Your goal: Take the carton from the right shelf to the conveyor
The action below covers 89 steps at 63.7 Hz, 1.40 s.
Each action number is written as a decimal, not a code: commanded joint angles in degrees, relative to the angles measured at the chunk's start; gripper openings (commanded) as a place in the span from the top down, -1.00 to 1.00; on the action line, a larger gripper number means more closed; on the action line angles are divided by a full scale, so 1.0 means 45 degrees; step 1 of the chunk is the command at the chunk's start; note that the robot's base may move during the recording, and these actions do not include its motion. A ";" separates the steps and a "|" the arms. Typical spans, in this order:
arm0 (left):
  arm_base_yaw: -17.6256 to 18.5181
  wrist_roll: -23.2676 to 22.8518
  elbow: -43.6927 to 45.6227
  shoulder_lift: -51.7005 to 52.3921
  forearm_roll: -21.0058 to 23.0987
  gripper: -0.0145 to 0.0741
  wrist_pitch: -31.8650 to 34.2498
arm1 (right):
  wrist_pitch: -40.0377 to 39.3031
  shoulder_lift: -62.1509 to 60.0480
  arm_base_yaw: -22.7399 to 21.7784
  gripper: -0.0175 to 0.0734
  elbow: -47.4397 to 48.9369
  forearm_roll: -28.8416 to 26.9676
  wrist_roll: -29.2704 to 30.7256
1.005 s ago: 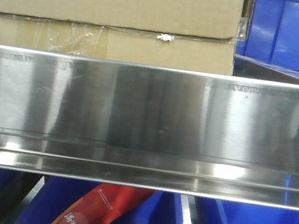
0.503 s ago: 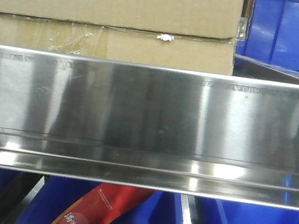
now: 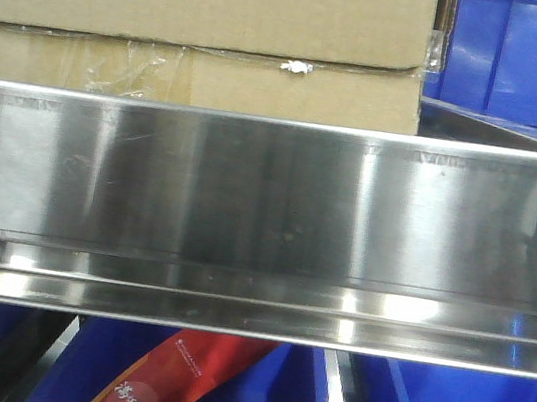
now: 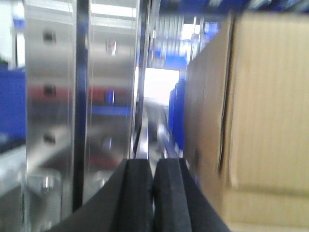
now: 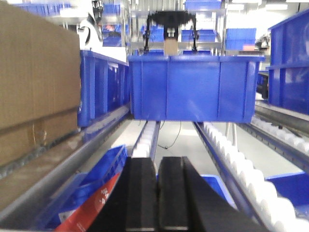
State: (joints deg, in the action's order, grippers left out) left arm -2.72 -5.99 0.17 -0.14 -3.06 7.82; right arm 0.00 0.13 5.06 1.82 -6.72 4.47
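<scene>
Two closed, empty tools, the left gripper point(image 4: 154, 193) and the right gripper point(image 5: 158, 198), flank the carton point(image 3: 206, 10) on the right shelf point(image 3: 233, 302). Press evenly on both its sides, then lift it over the front rail point(image 3: 268, 201).

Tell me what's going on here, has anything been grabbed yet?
Nothing is held yet. The carton sits on the shelf, behind its steel front rail. The left fingers are shut and empty, with the carton's side to their right. The right fingers are also shut and empty, with the carton to their left, and point along the rollers toward a blue bin. The conveyor is in view.
</scene>
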 commanded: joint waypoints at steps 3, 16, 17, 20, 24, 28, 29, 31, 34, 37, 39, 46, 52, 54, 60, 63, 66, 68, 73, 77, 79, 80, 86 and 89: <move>0.0070 0.0044 0.1051 0.0031 0.0078 0.68 0.0111 | 0.1671 -0.0028 0.0029 0.76 0.1756 -0.0073 0.0032; 0.0070 0.0044 0.4600 -0.0519 -0.0600 0.39 -0.3280 | 0.4074 0.0060 0.0029 0.11 0.4741 -0.0382 0.0032; 0.0070 0.0044 0.4861 -0.0621 -0.0652 0.35 -0.3485 | 0.4108 0.0124 0.0029 0.03 0.4895 -0.0467 0.0032; 0.0070 0.0044 0.5698 -0.1026 -0.0653 0.20 -0.4139 | 0.4285 0.0425 0.0029 -0.20 0.5451 -0.0755 0.0032; 0.0070 0.0044 0.6750 -0.1656 -0.0572 -0.02 -0.4980 | 0.4365 0.0852 0.0029 -0.49 0.5942 -0.1090 0.0032; 0.0070 0.0044 0.7532 -0.2248 -0.0548 -0.22 -0.5511 | 0.4790 0.1152 0.0029 -0.65 0.6234 -0.1118 0.0032; 0.0070 0.0044 0.7671 -0.2447 -0.0548 -0.28 -0.5661 | 0.4889 0.1216 0.0029 -0.64 0.6297 -0.1118 0.0032; 0.0070 0.0044 0.7981 -0.2775 -0.0490 -0.38 -0.5864 | 0.4853 0.1402 0.0029 -0.63 0.6335 -0.1118 0.0032; 0.0117 0.0044 0.8343 -0.3169 -0.0490 -0.47 -0.6120 | 0.4620 0.1587 0.0029 -0.62 0.6335 -0.1118 0.0032; 0.0264 0.0044 0.8631 -0.3574 -0.0490 -0.55 -0.6359 | 0.4598 0.1792 0.0029 -0.62 0.6422 -0.1151 0.0032; 0.0422 0.0044 0.8866 -0.3795 -0.0490 -0.58 -0.6505 | 0.4743 0.1914 0.0029 -0.62 0.6574 -0.1279 0.0032; 0.1510 0.0751 0.9799 -0.4666 -0.0432 -0.59 -0.7595 | 0.5584 0.2635 0.0029 -0.62 0.7761 -0.1517 0.0032; 0.2699 0.1794 1.0917 -0.5623 -0.0054 -0.58 -0.8759 | 0.6327 0.3584 0.0029 -0.62 0.9105 -0.1954 0.0349; 0.3153 0.1805 1.1382 -0.6058 0.0098 -0.58 -0.9108 | 0.6515 0.3929 0.0029 -0.62 0.9531 -0.2254 0.0571; 0.4289 0.1805 1.2576 -0.7215 0.0341 -0.58 -0.9716 | 0.6671 0.5177 0.0273 -0.62 1.0865 -0.3957 0.1683; 0.4755 0.1805 1.3106 -0.7933 0.0341 -0.58 -0.9868 | 0.6778 0.5732 0.0528 -0.62 1.1395 -0.4603 0.2134; 0.5152 0.1805 1.3729 -0.8559 0.0341 -0.58 -1.0008 | 0.7223 0.6344 0.0744 -0.62 1.1968 -0.4918 0.2420; 0.5416 0.1805 1.4181 -0.9093 0.0341 -0.58 -1.0107 | 0.7603 0.6916 0.0878 -0.62 1.2454 -0.4916 0.2469; 0.5772 0.1805 1.5317 -1.0375 0.0341 -0.58 -1.0475 | 0.9158 0.8500 0.1178 -0.62 1.3755 -0.4916 0.2489; 0.5793 0.1805 1.6241 -1.1382 0.0362 -0.58 -1.0948 | 1.0192 0.9597 0.1235 -0.62 1.4662 -0.4916 0.2489; 0.5763 0.1805 1.6759 -1.1908 0.0362 -0.58 -1.1246 | 1.0669 1.0159 0.1244 -0.62 1.5169 -0.4916 0.2489; 0.5733 0.1771 1.6966 -1.2109 0.0362 -0.58 -1.1345 | 1.0825 1.0382 0.1244 -0.62 1.5364 -0.4916 0.2489; 0.5711 0.1214 1.8372 -1.3380 0.0168 -0.58 -1.2004 | 1.1680 1.1745 0.1264 -0.62 1.6748 -0.4916 0.2489; 0.5711 0.1042 1.8927 -1.3913 0.0148 -0.58 -1.2171 | 1.1994 1.2391 0.1292 -0.62 1.7461 -0.4916 0.2489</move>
State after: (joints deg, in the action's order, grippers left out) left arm 22.81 0.00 81.71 -59.57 -2.20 -45.51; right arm 51.84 52.16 10.69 75.56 -28.45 15.05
